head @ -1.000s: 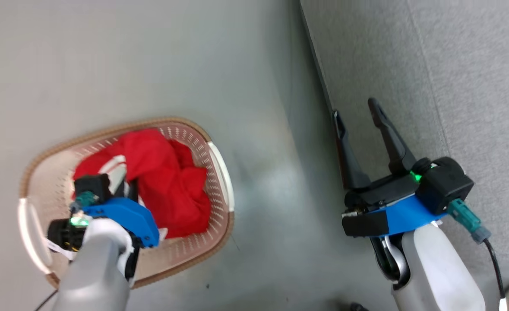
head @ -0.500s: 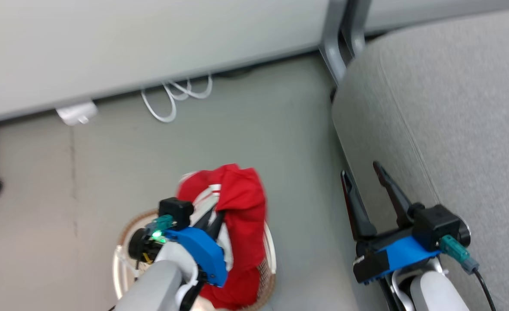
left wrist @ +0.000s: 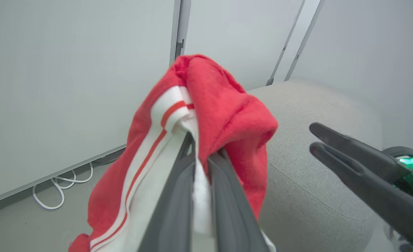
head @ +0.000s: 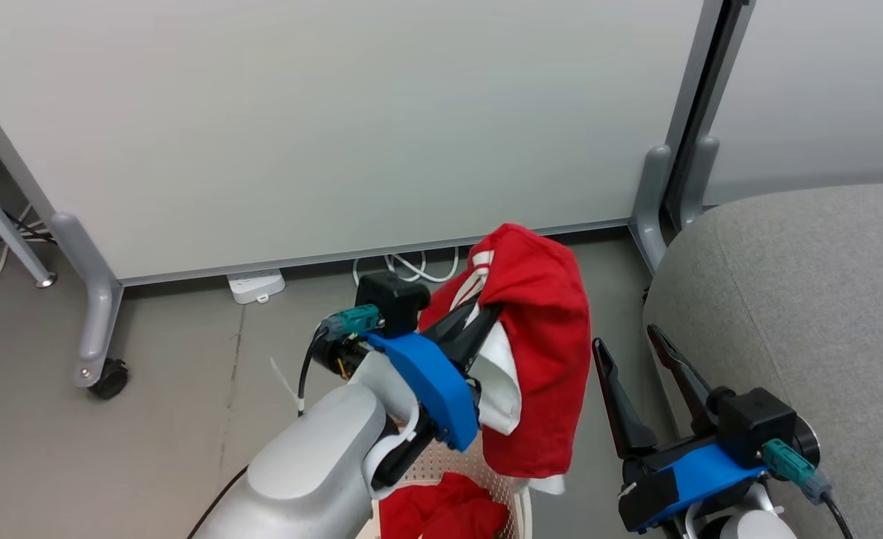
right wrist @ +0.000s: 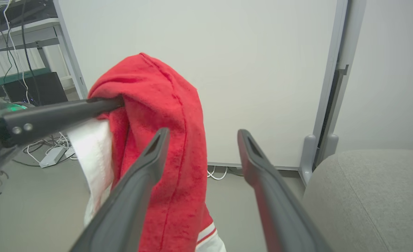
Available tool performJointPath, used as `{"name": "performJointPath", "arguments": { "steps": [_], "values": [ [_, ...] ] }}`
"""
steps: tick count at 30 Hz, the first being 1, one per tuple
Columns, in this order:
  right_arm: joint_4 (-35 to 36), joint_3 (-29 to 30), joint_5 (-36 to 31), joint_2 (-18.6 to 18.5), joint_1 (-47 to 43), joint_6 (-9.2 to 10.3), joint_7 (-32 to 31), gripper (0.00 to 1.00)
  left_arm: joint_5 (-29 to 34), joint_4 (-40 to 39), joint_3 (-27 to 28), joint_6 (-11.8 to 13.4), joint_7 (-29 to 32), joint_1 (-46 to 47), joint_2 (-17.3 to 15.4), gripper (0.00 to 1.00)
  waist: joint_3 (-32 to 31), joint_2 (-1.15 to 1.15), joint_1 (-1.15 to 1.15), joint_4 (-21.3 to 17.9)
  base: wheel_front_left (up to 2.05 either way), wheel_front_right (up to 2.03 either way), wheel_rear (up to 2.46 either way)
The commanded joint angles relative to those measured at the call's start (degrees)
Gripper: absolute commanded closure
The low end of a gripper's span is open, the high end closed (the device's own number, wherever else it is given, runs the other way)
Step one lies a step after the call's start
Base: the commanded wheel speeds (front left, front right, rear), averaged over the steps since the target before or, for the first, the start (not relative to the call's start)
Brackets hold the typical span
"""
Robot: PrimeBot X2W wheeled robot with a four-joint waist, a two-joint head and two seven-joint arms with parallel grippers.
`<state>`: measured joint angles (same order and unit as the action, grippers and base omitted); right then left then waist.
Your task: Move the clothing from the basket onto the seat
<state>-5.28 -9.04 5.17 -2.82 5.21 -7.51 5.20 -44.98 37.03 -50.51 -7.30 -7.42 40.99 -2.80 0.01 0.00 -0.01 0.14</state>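
Note:
My left gripper (head: 486, 313) is shut on the red garment with white panels and stripes (head: 542, 329), holding it up in the air above the basket (head: 448, 466). The cloth drapes over the fingertips and hangs down to the right. In the left wrist view the left gripper (left wrist: 206, 147) pinches a white fold of that garment (left wrist: 224, 105). An almost plain red garment (head: 441, 513) lies in the basket at the bottom edge. My right gripper (head: 627, 340) stands open just right of the hanging cloth, beside the grey seat (head: 800, 299). The right wrist view shows that gripper (right wrist: 203, 134) open, the garment (right wrist: 157, 105) left of it.
White partition panels on grey posts stand behind, with a castor foot (head: 108, 378) at the left. A white power strip (head: 255, 286) and looped white cables (head: 404, 266) lie on the grey floor at the panel's base. Shelving with cables (right wrist: 17, 45) stands at the far left.
My left gripper has risen out of the basket with the striped garment hanging from it. The head camera has tilted up, so the basket has slid to the bottom edge. The right gripper stays open.

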Motion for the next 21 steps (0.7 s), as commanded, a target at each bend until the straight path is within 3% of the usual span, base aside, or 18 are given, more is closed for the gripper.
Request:
{"name": "performJointPath", "arguments": {
  "steps": [1,12,21],
  "values": [
    [0.4,-0.2,0.5,-0.1,-1.0,0.04,-0.3,0.00,-1.0,-0.9,-1.0,0.0,0.1,1.8,-0.2,1.00,-1.0,0.00,0.01,0.9,0.00,0.00,0.00],
    [1.4,-0.4,0.7,-0.1,-1.0,0.04,-1.2,0.00,-7.7,-2.2,-6.0,2.4,-0.7,7.9,-0.2,1.00,-1.8,0.00,0.01,1.5,0.00,0.00,0.00],
    [1.5,-0.1,0.8,-0.1,-1.2,0.04,-1.6,0.00,-11.1,-0.7,-8.9,2.8,-2.4,8.6,-0.2,1.00,-1.5,0.00,0.01,1.6,0.00,0.00,0.00]
  ]
}}
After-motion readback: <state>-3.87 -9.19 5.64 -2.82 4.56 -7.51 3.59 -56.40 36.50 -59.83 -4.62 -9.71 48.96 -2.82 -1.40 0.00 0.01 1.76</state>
